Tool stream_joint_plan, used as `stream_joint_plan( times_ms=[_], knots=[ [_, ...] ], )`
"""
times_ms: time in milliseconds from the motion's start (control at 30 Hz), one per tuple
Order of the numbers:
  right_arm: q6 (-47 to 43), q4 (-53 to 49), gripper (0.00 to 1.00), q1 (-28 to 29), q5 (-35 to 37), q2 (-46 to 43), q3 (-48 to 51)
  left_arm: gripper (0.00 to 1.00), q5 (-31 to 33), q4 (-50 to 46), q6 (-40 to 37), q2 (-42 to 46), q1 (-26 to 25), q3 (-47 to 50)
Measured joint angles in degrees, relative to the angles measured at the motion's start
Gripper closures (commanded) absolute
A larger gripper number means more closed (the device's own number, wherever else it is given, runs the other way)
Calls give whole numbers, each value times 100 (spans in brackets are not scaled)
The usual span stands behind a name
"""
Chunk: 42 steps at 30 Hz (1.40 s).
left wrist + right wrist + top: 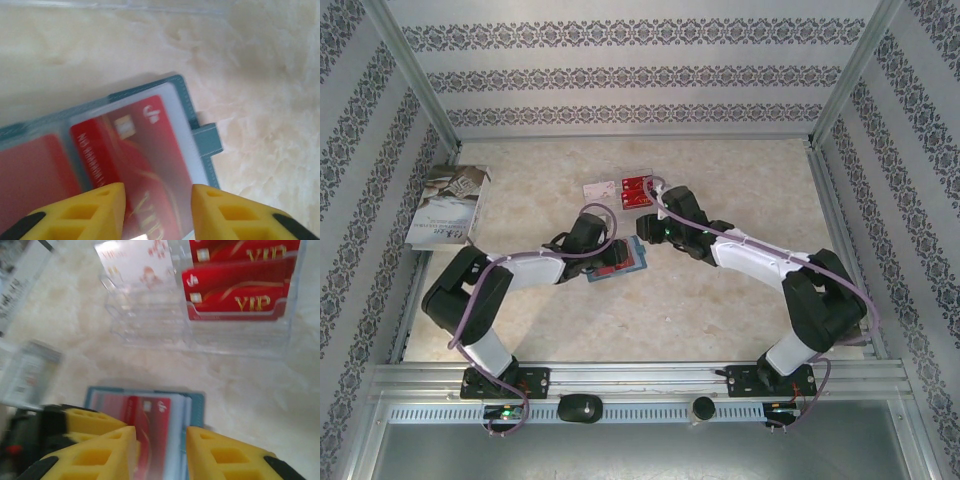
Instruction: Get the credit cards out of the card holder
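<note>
Card holder (195, 407) before tray (150, 320), booklet (448, 205) left

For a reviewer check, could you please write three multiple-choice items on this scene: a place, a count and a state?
1. Where on the table does the booklet lie? A left edge; B right edge; C middle.
2. How many red cards sit in the clear tray? A none; B two; C five.
3. The wallet is: A folded shut; B inside the tray; C lying open.
Answers: A, it rests by the left wall; B, two overlap in one compartment; C, a red card shows inside it.
</note>
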State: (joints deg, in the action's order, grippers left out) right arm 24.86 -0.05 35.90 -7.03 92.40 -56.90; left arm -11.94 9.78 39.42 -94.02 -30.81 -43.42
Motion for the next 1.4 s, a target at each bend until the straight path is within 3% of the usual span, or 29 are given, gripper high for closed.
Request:
stream_joint_plan(
  times_ms=[200, 333, 667, 1067, 1400],
  knots=[
    [-662, -573, 93, 402, 31, 955, -522, 64, 337, -205, -181, 1029, 291, 306],
    [-826, -621, 100, 503, -157, 1410, -791, 64, 302, -164, -236, 957, 343, 315],
    [-358, -251, 100, 341, -463, 1853, -734, 61, 118, 146, -278, 155, 345, 315],
    [376, 424, 100, 247, -831, 1856, -435, 70, 68, 481, -127, -186, 345, 289],
    [745, 774, 100, 245, -1064, 1878, -275, 71, 201, 758, 24, -345, 345, 236]
  ],
)
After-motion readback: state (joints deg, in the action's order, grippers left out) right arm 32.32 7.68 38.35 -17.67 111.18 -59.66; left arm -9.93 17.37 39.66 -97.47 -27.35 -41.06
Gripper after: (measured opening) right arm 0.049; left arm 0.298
